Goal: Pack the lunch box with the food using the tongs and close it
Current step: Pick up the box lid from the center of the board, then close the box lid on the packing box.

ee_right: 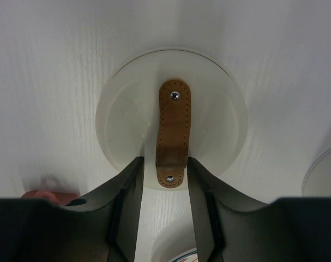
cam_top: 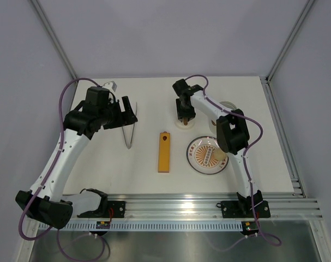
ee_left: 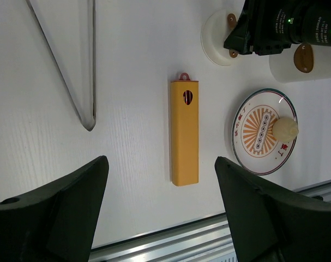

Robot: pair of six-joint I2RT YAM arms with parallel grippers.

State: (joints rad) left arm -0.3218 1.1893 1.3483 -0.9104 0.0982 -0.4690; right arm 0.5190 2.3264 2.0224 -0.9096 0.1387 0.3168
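Right gripper (ee_right: 164,161) straddles the strap (ee_right: 173,131) on the lid (ee_right: 220,125), jaws narrow, perhaps not pinching yet; centre it before squeezing; left gripper (ee_left: 161,164) gapes by the tongs (ee_left: 93,65); lunch box (ee_left: 285,68) stands just beside.

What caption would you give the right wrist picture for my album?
Right claw straddling the brown strap of a round white lid lying on the table.

Long flat orange bar (cam_top: 164,152) lies lengthwise mid worktop (cam_top: 100,164), which is white with wood grain. Dark teardrop hole near bar's far end, small reddish loop on that tip. Round plate (cam_top: 200,162) just right of bar, not touching; orange sunburst pattern, dark rim. Aluminium rail (cam_top: 176,204) runs along worktop's near edge.
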